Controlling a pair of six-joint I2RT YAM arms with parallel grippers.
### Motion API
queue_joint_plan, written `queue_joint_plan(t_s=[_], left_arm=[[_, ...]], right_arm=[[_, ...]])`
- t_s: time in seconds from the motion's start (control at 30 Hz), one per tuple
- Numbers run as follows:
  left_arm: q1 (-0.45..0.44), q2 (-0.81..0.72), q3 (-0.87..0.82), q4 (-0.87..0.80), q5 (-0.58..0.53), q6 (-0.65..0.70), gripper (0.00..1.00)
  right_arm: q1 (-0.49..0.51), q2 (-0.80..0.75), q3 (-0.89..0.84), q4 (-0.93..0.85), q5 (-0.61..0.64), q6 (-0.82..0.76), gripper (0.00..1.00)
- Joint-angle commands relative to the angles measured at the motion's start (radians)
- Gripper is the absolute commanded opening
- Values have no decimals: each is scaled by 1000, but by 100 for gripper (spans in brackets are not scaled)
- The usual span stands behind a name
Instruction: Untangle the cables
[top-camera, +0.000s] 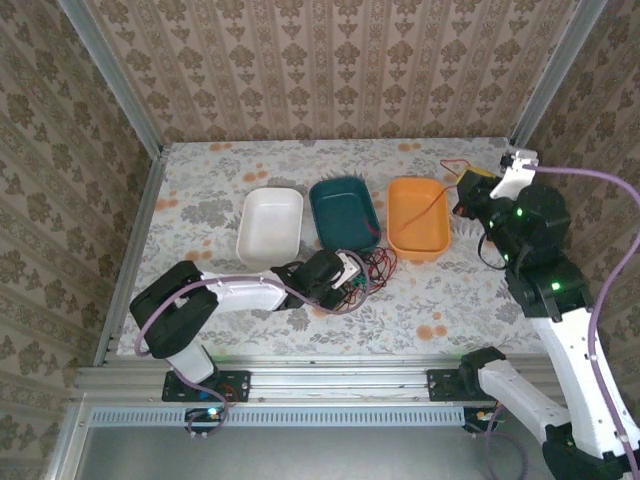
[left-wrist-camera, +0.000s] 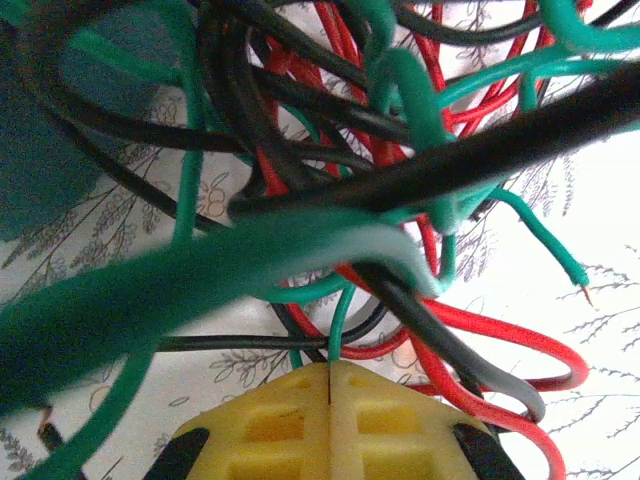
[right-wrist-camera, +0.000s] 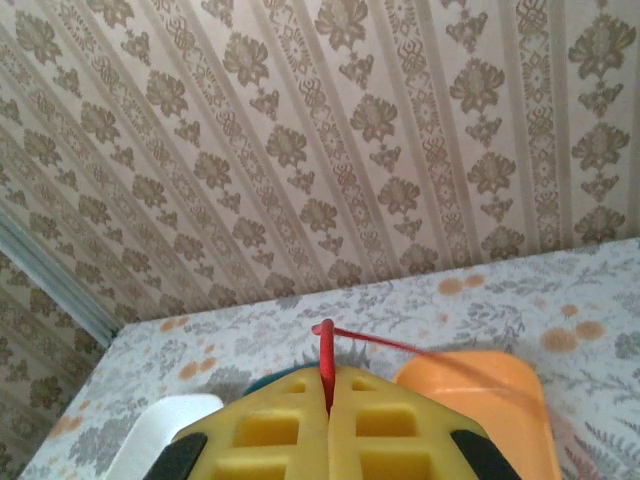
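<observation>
The left fingers (left-wrist-camera: 340, 390) are pressing together on the green cable (left-wrist-camera: 338, 320), while the red cable (left-wrist-camera: 500, 335) and the black cable (left-wrist-camera: 450, 160) are looping with it in a tangle just beyond the tips, over the desk (left-wrist-camera: 600, 200). The right fingers (right-wrist-camera: 340, 402) are clamping the red cable, which is bending sideways above them toward the orange tray (right-wrist-camera: 480, 390).

Cables (top-camera: 366, 272): one knot on the table, just in front of the teal tray (top-camera: 340, 212). Black cable (left-wrist-camera: 300, 100) and green cable (left-wrist-camera: 425, 110) loop through each other, with the red cable (left-wrist-camera: 505, 330) threaded between and under them. Green free end shows a bare copper tip. One green strand is pinched in the left gripper (left-wrist-camera: 330, 385). A red strand runs out over the orange tray (top-camera: 410, 200), its kinked end pinched in the right gripper (right-wrist-camera: 328, 395).
</observation>
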Motion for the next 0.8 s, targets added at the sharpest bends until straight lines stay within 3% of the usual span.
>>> queue_joint_plan(t_s=[0.0,0.3,0.77], left_arm=[[-6,-41,-28,-6,-26,-29,0],[-7,-65,-52,0,-24,-35,0],[-8,-58,-32,-10,-12,-25,0]], right_arm=[[-16,74,34,52,10,-6,0],[-60,200,16,154,34,28,0],[-61,338,-250,229,10,140,0]])
